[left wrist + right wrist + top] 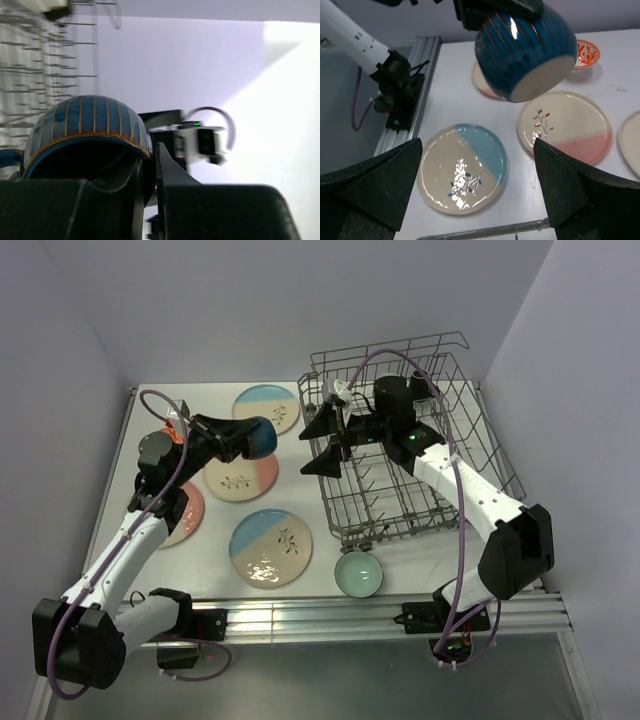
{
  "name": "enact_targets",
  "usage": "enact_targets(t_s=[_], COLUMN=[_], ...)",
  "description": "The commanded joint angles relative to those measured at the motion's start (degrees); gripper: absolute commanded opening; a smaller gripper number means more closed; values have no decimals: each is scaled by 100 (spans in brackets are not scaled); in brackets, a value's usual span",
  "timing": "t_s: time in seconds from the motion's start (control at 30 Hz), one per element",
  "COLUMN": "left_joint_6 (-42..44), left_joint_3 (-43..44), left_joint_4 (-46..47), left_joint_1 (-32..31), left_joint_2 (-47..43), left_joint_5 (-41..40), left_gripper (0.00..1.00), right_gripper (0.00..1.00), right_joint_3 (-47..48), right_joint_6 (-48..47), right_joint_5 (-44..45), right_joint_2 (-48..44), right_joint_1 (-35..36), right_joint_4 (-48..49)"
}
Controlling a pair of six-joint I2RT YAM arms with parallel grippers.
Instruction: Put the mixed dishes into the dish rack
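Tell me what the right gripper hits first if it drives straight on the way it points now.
Most likely the dark-blue mug, held up by the left gripper, right ahead of the open right gripper. Depth is unclear: passing under it, the gripper would meet the pink-and-cream plate.

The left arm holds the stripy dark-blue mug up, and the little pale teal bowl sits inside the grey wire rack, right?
No. The pale teal bowl sits on the table beside the grey wire rack, not inside. The top view shows it. The rest is right.
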Motion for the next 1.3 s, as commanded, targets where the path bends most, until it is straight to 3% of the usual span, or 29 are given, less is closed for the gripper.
enact_targets(t_s=[0.0,0.07,0.2,0.43,0.67,0.8,0.9,1.07,1.27], left_joint_6=[-1490,-1676,-1975,-2178,-2274,-2354,-2406,-2529,-2600], left_joint_3=[68,120,287,455,358,270,244,103,-37], left_joint_4=[2398,2803,3138,3375,3657,3824,3938,4218,4360], left_joint_1=[-65,-144,-337,-697,-803,-812,-812,-812,-812], left_joint_2=[-82,-55,68,367,472,499,542,586,578], left_joint_5=[-160,-337,-636,-663,-583,-601,-557,-575,-654], left_gripper=[0,0,0,0,0,0,0,0,0], right_gripper=[100,100,100,99,96,88,78,60,50], right_joint_3=[-479,-796,-876,-454,3,170,196,170,100], right_joint_6=[1669,2439,3454,3385,2831,2779,2901,4033,4799], right_joint_5=[234,261,401,542,489,349,217,-117,67], right_joint_2=[-165,-165,89,502,872,1030,1118,1416,1531], right_joint_1=[13,22,40,224,374,479,567,611,620], right_joint_4=[2655,3777,4890,5155,4751,4680,4891,6459,7718])
